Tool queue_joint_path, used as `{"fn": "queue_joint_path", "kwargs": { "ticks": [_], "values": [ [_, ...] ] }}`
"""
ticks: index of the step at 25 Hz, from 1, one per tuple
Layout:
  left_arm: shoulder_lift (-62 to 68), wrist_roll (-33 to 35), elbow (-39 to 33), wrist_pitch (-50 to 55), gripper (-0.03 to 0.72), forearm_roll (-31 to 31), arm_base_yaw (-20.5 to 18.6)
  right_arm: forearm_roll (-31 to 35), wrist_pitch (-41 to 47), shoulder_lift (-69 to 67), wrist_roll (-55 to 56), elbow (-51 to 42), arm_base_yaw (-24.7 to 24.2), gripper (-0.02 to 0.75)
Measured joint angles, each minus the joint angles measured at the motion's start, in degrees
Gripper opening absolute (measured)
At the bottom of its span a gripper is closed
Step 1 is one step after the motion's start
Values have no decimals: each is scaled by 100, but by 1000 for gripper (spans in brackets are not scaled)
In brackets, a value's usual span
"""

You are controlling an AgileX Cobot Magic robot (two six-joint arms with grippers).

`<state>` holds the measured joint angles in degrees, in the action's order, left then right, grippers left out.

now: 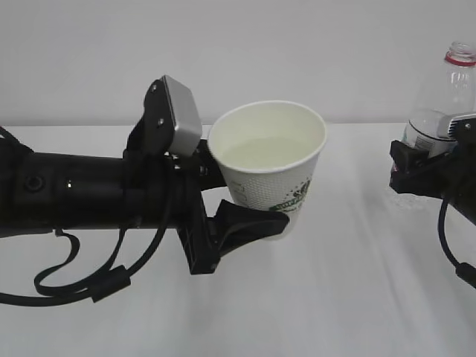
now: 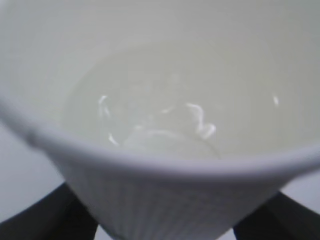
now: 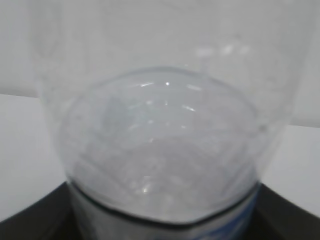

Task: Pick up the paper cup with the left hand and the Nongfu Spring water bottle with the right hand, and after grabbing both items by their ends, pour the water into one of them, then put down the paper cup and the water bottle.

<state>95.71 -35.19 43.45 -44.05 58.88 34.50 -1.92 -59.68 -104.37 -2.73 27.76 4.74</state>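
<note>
The white paper cup (image 1: 271, 178) with green print hangs upright above the table, and my left gripper (image 1: 256, 212) is shut on its lower part. Water (image 1: 264, 152) stands inside it. The left wrist view looks down into the cup (image 2: 165, 200) at the water (image 2: 155, 115), with black fingers (image 2: 35, 222) on both sides of its wall. At the far right, my right gripper (image 1: 416, 163) is shut on the clear Nongfu Spring water bottle (image 1: 439, 104), which is upright, uncapped, with a red neck ring (image 1: 460, 59). The bottle (image 3: 160, 150) fills the right wrist view between dark fingers (image 3: 295, 215).
A white table (image 1: 335, 297) lies under both arms, with a plain pale wall behind. A black cable (image 1: 74, 290) loops below the left arm. A wide gap separates the cup from the bottle.
</note>
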Motion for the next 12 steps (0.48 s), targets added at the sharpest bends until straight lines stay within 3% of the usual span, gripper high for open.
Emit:
{"fn": "queue_joint_path", "kwargs": {
  "ticks": [12],
  "values": [
    [0,69,0,12,530,-320,-866,0,-34,0,0,0,0,482]
  ]
}}
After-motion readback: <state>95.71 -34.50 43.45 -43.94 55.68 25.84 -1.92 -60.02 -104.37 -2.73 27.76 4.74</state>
